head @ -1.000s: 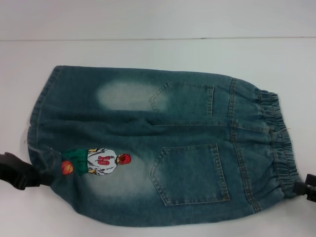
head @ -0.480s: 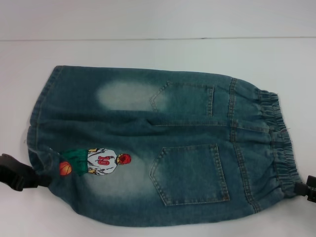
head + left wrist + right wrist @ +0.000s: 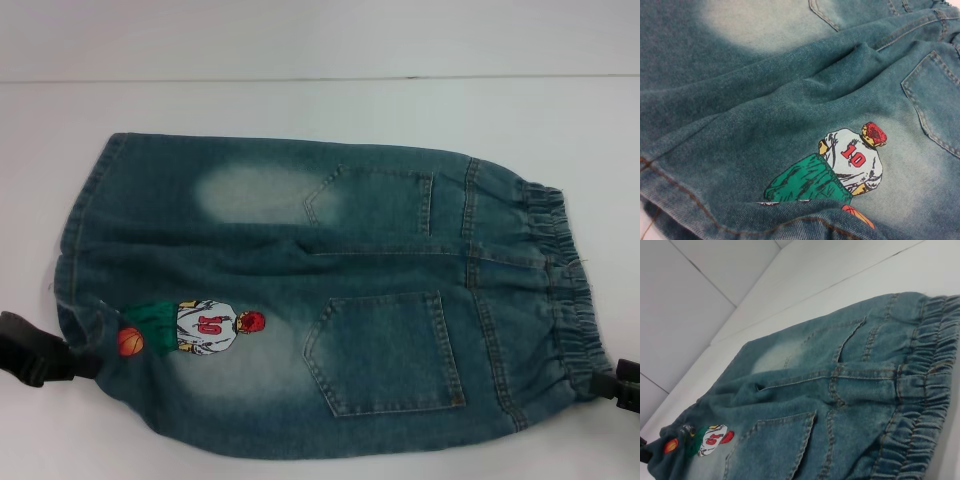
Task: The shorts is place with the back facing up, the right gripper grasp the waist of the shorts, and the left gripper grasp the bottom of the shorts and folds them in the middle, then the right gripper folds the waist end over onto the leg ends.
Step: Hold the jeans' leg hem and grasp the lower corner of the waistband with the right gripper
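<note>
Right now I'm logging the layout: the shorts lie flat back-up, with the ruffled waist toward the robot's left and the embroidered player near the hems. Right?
Not quite. In the head view the shorts lie back-up, but the ruffled waist is toward the robot's right. The embroidered player does sit near the hems, on the left.

surface: plain white matte tabletop (image 3: 300,105) | far edge: thin dark seam (image 3: 320,77) across the top of the tabletop | beyond the seam: white panelled wall (image 3: 700,295) with thin dark joint lines | light: even, soft, no hard shadows
</note>
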Available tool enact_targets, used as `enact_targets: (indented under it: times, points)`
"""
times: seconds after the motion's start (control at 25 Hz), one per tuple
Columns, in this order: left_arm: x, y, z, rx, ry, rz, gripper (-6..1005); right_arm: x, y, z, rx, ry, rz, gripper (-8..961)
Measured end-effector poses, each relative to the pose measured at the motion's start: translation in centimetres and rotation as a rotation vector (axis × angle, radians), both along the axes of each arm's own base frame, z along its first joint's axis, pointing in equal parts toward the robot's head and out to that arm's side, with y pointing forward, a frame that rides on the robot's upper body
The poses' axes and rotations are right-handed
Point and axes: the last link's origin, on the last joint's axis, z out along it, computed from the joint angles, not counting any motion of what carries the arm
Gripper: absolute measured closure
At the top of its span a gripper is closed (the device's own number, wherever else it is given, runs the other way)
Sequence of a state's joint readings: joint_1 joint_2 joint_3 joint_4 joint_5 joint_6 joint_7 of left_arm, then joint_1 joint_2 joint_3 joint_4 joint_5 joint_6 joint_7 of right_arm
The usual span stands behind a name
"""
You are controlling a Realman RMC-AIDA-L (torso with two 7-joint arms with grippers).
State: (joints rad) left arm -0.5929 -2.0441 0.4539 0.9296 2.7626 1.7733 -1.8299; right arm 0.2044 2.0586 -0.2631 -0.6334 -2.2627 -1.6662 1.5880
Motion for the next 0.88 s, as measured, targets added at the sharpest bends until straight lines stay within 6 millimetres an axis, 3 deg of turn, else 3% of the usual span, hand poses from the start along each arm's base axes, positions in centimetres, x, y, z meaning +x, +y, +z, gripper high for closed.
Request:
enact_targets:
  times: [0.44, 0.88]
  points:
    - [0.0, 0.0, 0.0, -0.003, 0.003, 0.001, 920, -0.6, 1.5, -1.0, -0.040, -0.001, 0.014, 79]
    - [0.0, 0.1, 0.1, -0.001, 0.003, -0.001, 921, 0.1, 0.9, -0.3, -0.018, 0.002, -0.024, 93]
